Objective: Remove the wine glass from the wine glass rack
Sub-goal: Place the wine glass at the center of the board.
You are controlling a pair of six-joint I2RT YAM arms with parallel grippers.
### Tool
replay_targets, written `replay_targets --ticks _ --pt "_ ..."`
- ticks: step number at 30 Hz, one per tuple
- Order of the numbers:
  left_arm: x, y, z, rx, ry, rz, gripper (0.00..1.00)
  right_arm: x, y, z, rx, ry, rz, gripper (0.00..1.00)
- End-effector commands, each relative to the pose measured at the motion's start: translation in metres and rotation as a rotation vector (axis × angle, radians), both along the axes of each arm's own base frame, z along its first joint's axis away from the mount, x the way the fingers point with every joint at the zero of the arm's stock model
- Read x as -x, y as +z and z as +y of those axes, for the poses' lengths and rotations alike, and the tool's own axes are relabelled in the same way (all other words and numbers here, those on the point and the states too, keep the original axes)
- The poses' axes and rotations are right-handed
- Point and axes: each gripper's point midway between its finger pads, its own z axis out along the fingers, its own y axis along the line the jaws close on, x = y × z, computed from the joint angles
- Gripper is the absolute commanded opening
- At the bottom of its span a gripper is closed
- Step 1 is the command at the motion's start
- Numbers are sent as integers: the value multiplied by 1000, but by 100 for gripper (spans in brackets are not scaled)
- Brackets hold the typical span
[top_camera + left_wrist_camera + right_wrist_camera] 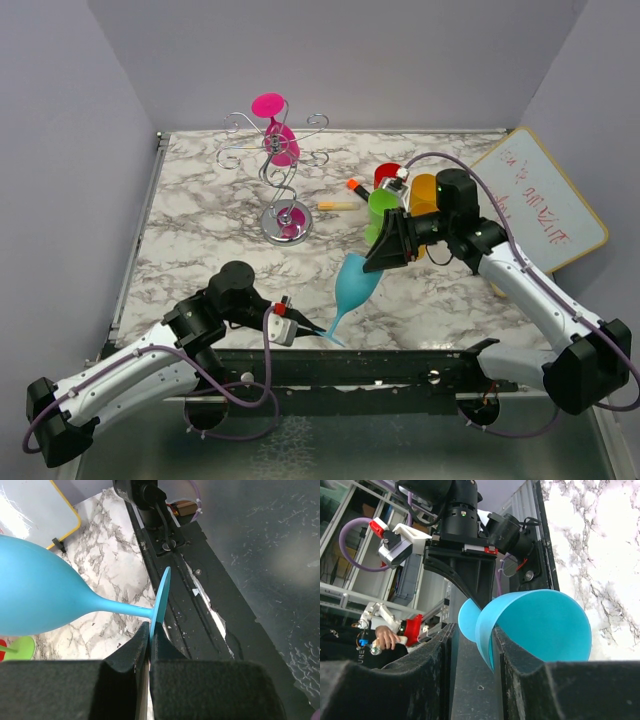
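Wine glass: the blue one. It's off the rack and hangs tilted in the air over the near edge of the bench, between your two arms.
Bench: marble-patterned, with nothing under the glass, so my guess is you're heading for a handover or a set-down.
Wine glass rack: stands well back at the far left, apart from both arms. A pink glass hangs upside down in its arms, so there's one more left for you.
Bowl: its mouth faces your right arm, which puts the rim straight in front of those fingers.
Left fingers: pinched tight on the edge of the foot. It's a thin hold, I'd say, and that's likely why your other arm has come in.
Right fingers: partly apart and straddling the rim, one inside the bowl and one outside. You can see a gap on the outer side, so there's no firm grip here yet.
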Motion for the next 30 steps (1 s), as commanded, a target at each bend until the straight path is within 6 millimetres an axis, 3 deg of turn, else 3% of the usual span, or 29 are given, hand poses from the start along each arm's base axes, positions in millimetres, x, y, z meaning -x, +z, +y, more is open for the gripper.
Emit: replay_targets --ticks 1,7,10,18,25,30 --pt "-7 6 -1 7 24 -34 0 17 3 -4 -17 94 48 36" --pt "-12 6 -3 4 38 -55 0 13 -6 -2 17 78 94 34" --pt "-17 7 -6 -10 60 -45 0 10 -12 -1 34 72 133 26" --pt "-16 4 -7 -17 44 -43 0 13 -8 -2 36 68 134 18" --pt "-15 -2 -4 -26 56 -25 0 14 -15 -4 59 27 140 2" --pt "-23 -4 -5 -30 107 -22 3 14 -14 -4 56 -5 117 1"
